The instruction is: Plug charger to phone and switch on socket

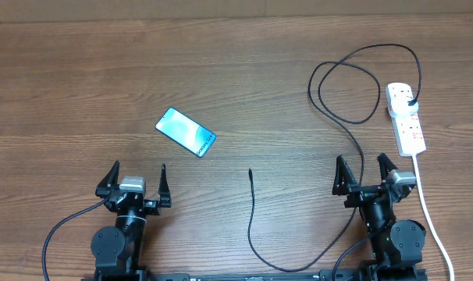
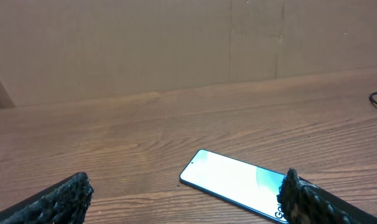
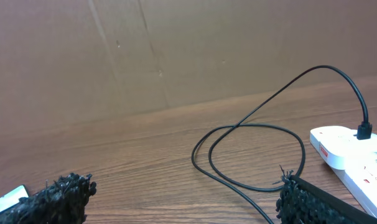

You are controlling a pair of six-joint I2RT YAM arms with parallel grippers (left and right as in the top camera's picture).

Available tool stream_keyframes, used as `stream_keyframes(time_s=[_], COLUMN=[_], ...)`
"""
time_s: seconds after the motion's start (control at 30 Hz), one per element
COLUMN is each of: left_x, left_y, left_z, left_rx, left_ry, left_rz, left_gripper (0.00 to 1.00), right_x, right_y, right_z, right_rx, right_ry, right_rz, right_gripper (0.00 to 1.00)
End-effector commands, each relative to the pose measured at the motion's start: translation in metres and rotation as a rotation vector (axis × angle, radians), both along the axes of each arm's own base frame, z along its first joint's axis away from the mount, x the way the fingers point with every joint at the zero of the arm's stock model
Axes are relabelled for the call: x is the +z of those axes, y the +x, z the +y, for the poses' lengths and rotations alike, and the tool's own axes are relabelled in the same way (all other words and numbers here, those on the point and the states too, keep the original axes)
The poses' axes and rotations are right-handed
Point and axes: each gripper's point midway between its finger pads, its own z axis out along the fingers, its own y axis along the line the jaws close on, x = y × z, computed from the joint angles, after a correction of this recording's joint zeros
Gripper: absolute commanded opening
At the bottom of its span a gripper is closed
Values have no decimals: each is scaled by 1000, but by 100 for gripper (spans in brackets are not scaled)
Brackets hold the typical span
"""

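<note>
On the brown wooden table [image 1: 65, 78] lay the phone [image 1: 186, 133], flat with its light blue screen up and turned at a slant. It sat a little way out in front of the left fingers [image 1: 112, 178], which were spread wide open and held nothing. In the left wrist view one end of the phone was hidden behind a finger. The charger [image 1: 249, 226] was a long thin black cable. Its small tip [image 1: 250, 171] rested on bare table between the two arms, near the phone but not touching it (the tip pointed away from the robot). From there the cable ran back toward the robot, bent around, went up past the right fingers [image 1: 342, 173], made a big loop and ended in a black plug [image 1: 410, 101]. The plug was stuck into the far end of the socket [image 1: 408, 129], a small white power strip with red marks, on the right side of the table. A white cord [image 1: 432, 211] ran from the strip toward the near edge. The right fingers were wide open too and gripped nothing; the cable lay on the table in the gap between them.
</note>
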Motion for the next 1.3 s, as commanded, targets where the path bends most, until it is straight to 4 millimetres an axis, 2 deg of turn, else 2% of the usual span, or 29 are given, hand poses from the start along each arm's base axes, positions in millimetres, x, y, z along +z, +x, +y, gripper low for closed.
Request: stream_keyframes(time_s=[0.0, 0.37, 0.7, 1.03, 1.27], left_x=[0, 0, 3, 25, 54], left_y=[0, 0, -1, -12, -23], left_z=[1, 1, 1, 6, 7], left_rx=[3, 3, 10, 44, 47], left_ry=[-14, -15, -107, -98, -79], left_rz=[-3, -3, 3, 39, 16], left_gripper=[100, 100, 100, 100, 100], right_x=[-2, -2, -2, -2, -2], right_y=[0, 0, 0, 0, 0], right_z=[0, 0, 0, 0, 0], right_rx=[-3, -3, -3, -3, -3], right_ry=[-5, -5, -5, -5, -5], right_rz=[-2, -2, -2, -2, -2], right_gripper=[100, 100, 100, 100, 100])
